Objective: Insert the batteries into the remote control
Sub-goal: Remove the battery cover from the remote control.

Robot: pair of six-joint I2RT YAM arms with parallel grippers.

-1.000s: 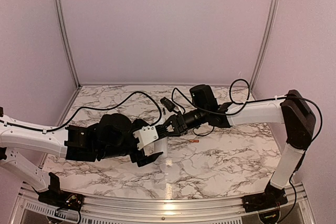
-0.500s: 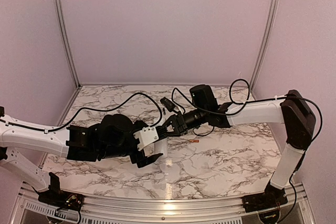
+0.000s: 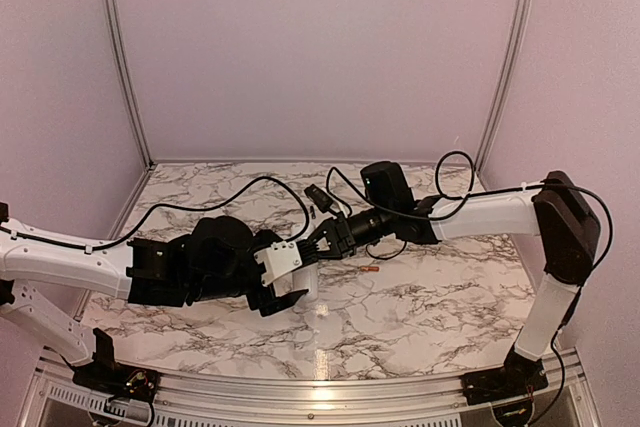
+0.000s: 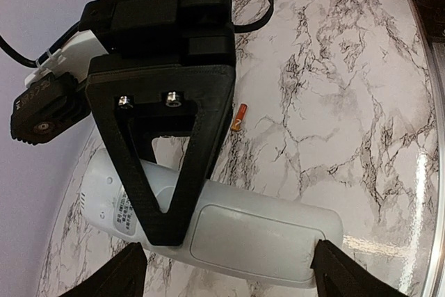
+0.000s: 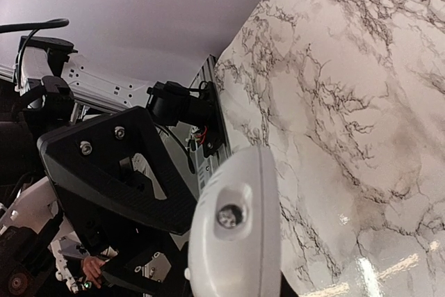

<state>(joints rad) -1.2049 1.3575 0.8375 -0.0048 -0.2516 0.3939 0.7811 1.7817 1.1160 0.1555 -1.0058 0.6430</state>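
The remote control (image 4: 257,231) is white and shows its plain back, with a panel outline on it. My right gripper (image 3: 322,244) is shut on it, one black triangular finger (image 4: 174,165) lying across its back; in the right wrist view its rounded end (image 5: 233,241) faces the camera. My left gripper (image 4: 226,273) is wide open, one tip below each end of the remote, the right tip touching its corner. The remote hangs well above the table (image 3: 308,282). The orange battery (image 3: 372,270) lies on the marble, also seen in the left wrist view (image 4: 238,117). The dark battery lies on the marble beyond the grippers.
The marble table (image 3: 430,297) is walled by purple panels at the back and sides. Black cables (image 3: 240,187) trail over the far part of the table. A metal rail (image 3: 320,392) runs along the near edge.
My left gripper has barely moved. The right arm, the remote and the orange battery have stayed put.
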